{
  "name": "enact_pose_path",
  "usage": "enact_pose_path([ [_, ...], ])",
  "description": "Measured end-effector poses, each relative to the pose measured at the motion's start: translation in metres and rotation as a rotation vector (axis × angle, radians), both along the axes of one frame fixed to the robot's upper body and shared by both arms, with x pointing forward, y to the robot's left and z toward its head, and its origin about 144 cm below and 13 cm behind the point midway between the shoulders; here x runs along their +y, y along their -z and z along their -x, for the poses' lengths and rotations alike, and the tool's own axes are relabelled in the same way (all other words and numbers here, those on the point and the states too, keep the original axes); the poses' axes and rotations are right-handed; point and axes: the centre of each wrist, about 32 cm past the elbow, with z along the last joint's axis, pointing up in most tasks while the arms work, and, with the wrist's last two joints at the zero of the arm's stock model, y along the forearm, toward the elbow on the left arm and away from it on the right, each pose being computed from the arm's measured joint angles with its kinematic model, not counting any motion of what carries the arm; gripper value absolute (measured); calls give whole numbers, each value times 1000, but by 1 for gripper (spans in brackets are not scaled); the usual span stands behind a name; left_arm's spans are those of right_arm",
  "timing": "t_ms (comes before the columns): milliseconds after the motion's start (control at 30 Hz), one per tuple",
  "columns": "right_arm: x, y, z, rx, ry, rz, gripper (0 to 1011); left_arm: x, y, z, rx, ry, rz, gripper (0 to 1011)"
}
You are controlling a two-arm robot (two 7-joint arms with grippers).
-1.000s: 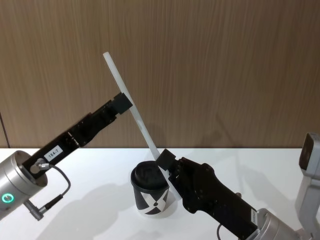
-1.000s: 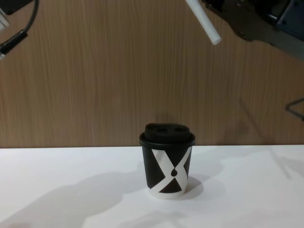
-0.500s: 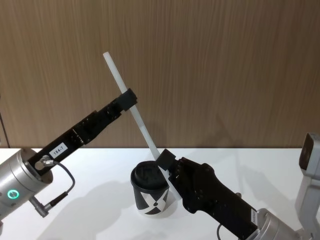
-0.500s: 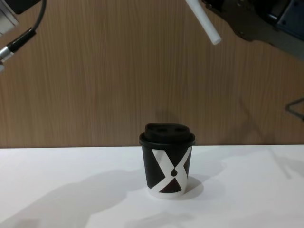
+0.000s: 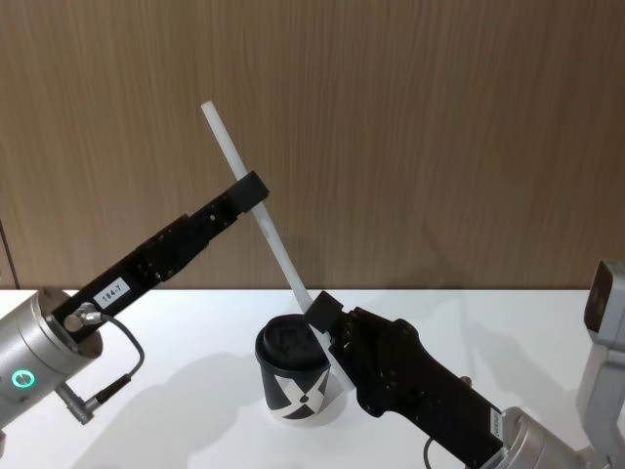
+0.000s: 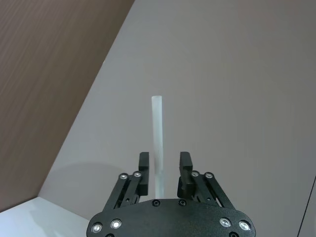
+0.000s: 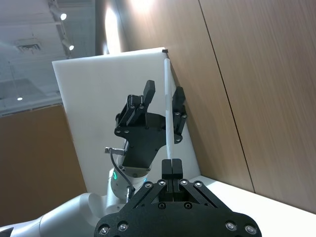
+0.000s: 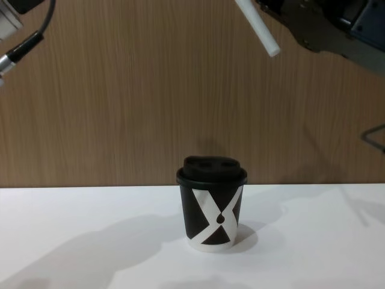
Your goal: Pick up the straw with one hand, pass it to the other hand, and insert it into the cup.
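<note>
My right pincer (image 5: 320, 315) is clamped on the lower part of the straw (image 5: 280, 244), holding it tilted in the air so that the upper length is offered for the pass. My left pincer (image 6: 164, 160) straddles that upper length with its fingers apart on either side, not gripping; I judge the handover half made. The straw is a thin, straight white tube. Its lower end hangs a little higher than the black lidded cup (image 8: 212, 211), which stands on the desk (image 8: 78, 241).
</note>
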Motion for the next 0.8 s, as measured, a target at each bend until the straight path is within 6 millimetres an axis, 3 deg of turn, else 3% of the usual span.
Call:
enact_pose_path([
  [333,0,0,0,0,0,0,6,0,-2,1,-14,1,14,107],
  [433,0,0,0,0,0,0,6,-1,-2,0,-17,1,17,52],
  [667,0,0,0,-1,0,-1,6,-2,-3,0,-22,-1,21,4],
  [800,0,0,0,1,0,0,62,-2,-4,0,-24,-3,27,3],
])
